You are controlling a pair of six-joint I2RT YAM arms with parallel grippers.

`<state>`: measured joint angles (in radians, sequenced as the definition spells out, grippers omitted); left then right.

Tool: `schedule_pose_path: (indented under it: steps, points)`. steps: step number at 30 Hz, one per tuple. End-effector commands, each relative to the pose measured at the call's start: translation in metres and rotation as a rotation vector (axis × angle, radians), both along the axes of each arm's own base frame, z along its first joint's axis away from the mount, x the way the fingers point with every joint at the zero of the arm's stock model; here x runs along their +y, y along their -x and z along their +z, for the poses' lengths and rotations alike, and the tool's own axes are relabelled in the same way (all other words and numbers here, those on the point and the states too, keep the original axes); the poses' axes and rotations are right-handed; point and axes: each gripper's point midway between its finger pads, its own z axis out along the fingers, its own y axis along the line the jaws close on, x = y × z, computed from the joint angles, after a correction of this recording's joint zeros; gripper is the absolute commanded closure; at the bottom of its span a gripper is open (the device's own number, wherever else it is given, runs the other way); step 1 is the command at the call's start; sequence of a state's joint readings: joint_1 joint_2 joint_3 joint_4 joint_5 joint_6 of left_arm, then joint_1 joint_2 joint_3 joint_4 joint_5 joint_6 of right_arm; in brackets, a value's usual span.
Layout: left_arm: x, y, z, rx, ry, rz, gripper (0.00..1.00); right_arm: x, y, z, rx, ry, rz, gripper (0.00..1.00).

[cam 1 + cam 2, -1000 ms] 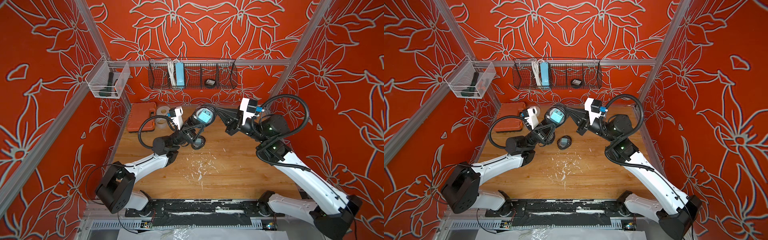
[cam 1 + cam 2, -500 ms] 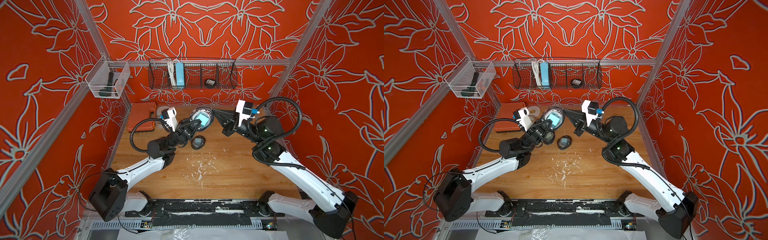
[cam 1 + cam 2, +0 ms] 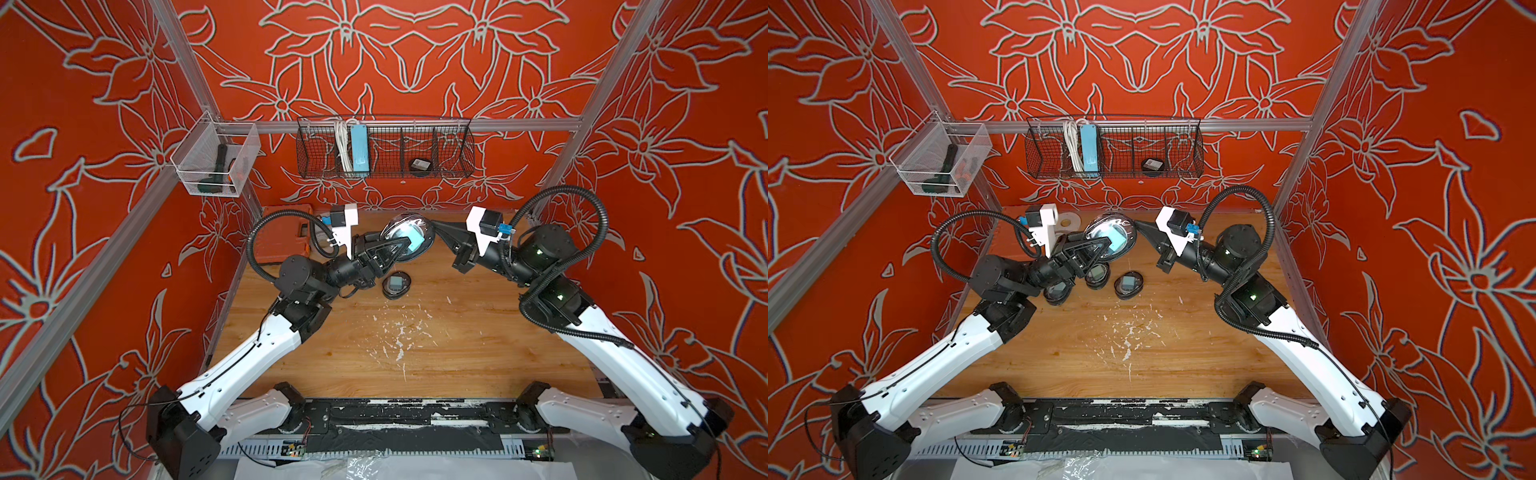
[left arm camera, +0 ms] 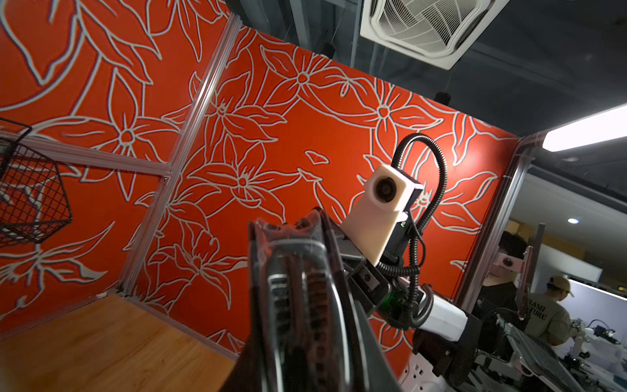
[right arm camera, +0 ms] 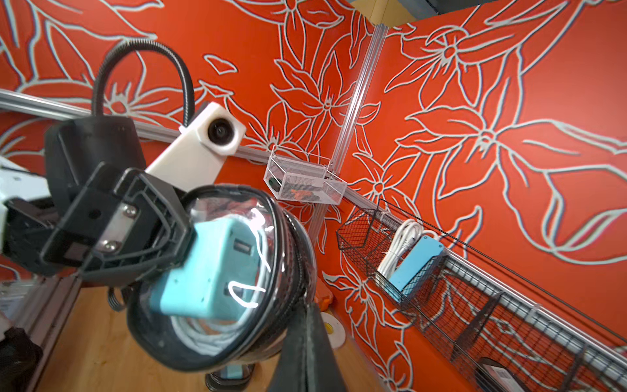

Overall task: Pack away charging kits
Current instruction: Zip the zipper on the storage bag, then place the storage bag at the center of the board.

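while the left gripper (image 3: 400,247) clamps the clear case (image 3: 404,224) holding a teal adapter (image 5: 210,271), the right gripper (image 3: 437,228) pinches its rim, shut.

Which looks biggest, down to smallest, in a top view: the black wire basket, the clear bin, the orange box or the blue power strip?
1. black wire basket
2. clear bin
3. orange box, partly hidden, and lying lower and farther from the camera, so it may really be bigger
4. blue power strip

Left arm (image 3: 257,353) and right arm (image 3: 623,365) reach inward, wrists raised; left jaws pinched narrow, right jaws closed.
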<state>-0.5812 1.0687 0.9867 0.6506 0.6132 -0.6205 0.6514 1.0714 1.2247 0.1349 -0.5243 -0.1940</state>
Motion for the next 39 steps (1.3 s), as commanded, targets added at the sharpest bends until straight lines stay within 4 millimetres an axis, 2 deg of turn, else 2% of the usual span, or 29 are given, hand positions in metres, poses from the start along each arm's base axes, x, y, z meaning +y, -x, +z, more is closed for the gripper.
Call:
schedule_pose_path:
  steps: [1,10,16,21,26,29,31,32,35,37,39]
  points:
    - [-0.009,0.01,-0.026,0.004,-0.2,-0.043,1.0,-0.003,0.001,-0.011,-0.049,0.116,-0.004,1.0]
    - [-0.007,0.012,-0.049,0.056,-0.343,-0.029,1.0,-0.009,-0.002,-0.012,-0.129,0.202,-0.028,1.0]
    - [-0.013,0.001,-0.069,0.104,-0.416,-0.023,1.0,-0.009,-0.003,-0.003,-0.155,0.221,-0.007,1.0]
    - [-0.017,-0.008,-0.084,0.139,-0.455,-0.016,1.0,-0.004,-0.006,-0.004,-0.175,0.25,0.015,1.0]
    - [-0.023,-0.014,-0.104,0.182,-0.486,-0.041,1.0,0.002,0.005,-0.011,-0.152,0.271,0.104,1.0]
    - [-0.026,-0.019,-0.121,0.224,-0.496,-0.043,1.0,0.002,0.003,-0.017,-0.104,0.249,0.096,0.98]
    - [-0.02,-0.035,-0.135,0.291,-0.478,0.049,1.0,-0.004,-0.009,-0.024,-0.034,0.222,0.02,0.68]
    - [-0.015,-0.041,-0.143,0.326,-0.452,0.101,1.0,-0.011,-0.021,-0.029,0.02,0.194,-0.055,0.05]
    - [-0.009,-0.037,-0.165,0.409,-0.308,0.1,1.0,-0.042,-0.053,-0.057,0.215,0.115,-0.309,0.02]
    - [-0.004,-0.032,-0.187,0.496,-0.215,0.078,1.0,-0.066,-0.066,-0.082,0.341,0.057,-0.454,0.02]
    - [0.0,-0.028,-0.214,0.59,-0.131,0.088,1.0,-0.087,-0.07,-0.112,0.463,0.018,-0.57,0.02]
